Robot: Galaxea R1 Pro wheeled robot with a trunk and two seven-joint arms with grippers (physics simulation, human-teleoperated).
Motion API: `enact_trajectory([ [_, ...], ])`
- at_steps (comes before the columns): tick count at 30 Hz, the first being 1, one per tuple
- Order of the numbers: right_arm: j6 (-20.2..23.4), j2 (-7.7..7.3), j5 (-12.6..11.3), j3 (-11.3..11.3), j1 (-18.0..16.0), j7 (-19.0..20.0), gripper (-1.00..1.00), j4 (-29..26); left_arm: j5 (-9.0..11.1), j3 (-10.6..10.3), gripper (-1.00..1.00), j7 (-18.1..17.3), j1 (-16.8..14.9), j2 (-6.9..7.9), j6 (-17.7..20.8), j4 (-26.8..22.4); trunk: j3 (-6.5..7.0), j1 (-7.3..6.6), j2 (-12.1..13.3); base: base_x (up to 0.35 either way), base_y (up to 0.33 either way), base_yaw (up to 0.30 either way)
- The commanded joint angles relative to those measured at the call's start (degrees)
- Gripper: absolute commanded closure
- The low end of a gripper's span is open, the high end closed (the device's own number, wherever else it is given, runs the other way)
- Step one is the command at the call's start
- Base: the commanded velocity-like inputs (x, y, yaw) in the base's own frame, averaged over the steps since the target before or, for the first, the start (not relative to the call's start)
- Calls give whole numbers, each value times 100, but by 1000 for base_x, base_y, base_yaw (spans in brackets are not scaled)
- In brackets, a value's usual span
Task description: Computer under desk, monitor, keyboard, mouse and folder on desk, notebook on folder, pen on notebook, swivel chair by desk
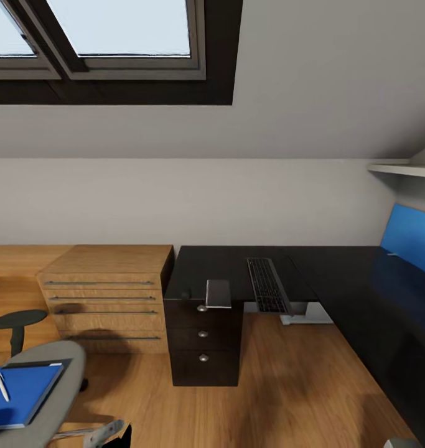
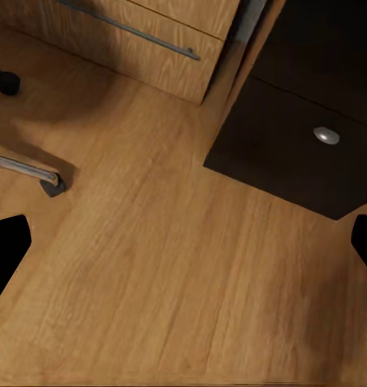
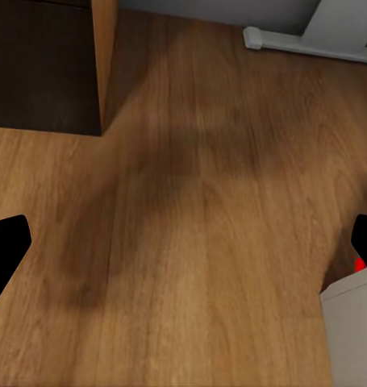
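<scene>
The black L-shaped desk (image 1: 361, 280) stands ahead, its three-drawer unit (image 1: 203, 339) at the near left end. On it the keyboard (image 1: 267, 285) overhangs the front edge. A small grey rectangle, apparently the notebook (image 1: 218, 292), juts over the edge above the drawers, with a tiny dark lump, perhaps the mouse (image 1: 186, 295), beside it. At lower left the blue folder (image 1: 22, 392) lies on the swivel chair (image 1: 60, 379) seat, the pen (image 1: 2, 386) on top. My left gripper (image 2: 183, 250) and right gripper (image 3: 183, 246) are open over bare floor. The monitor is out of view.
A light-wood drawer chest (image 1: 106, 298) sits left of the desk. The chair's chrome leg (image 2: 22, 168) is near my left gripper. A pale box with a red spot, maybe the computer (image 3: 348, 334), is beside my right gripper. The blue wall panel (image 1: 411, 239) and the shelf (image 1: 399, 168) are at right.
</scene>
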Motion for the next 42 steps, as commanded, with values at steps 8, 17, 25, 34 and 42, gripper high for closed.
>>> enact_trajectory([
  [8, -2, -2, 6, 48, -4, -51, -100, 6, 91, -358, -100, 552, 43, 8, 43, -148, -151, 177, -327, 0, 0, 0],
  [17, 0, -2, 7, 48, -4, -51, -100, 11, 102, -390, -100, 606, 48, -99, 47, -74, -312, 374, -687, 0, 0, 0],
  [25, -7, -1, 5, 54, -4, -51, -100, 12, 104, -386, -100, 617, 48, -115, 43, -62, -456, 550, -1008, 0, 0, 0],
  [34, -455, -7, -3, 28, -9, -76, -100, -286, 134, -122, -100, 648, 53, -532, 49, 376, -617, 748, -1369, 0, 0, 0],
  [42, -353, 4, -1478, -645, -102, -94, -100, -1945, 107, 688, -100, 926, -50, -1010, 2108, -291, -761, 923, -1690, 0, 0, 0],
])
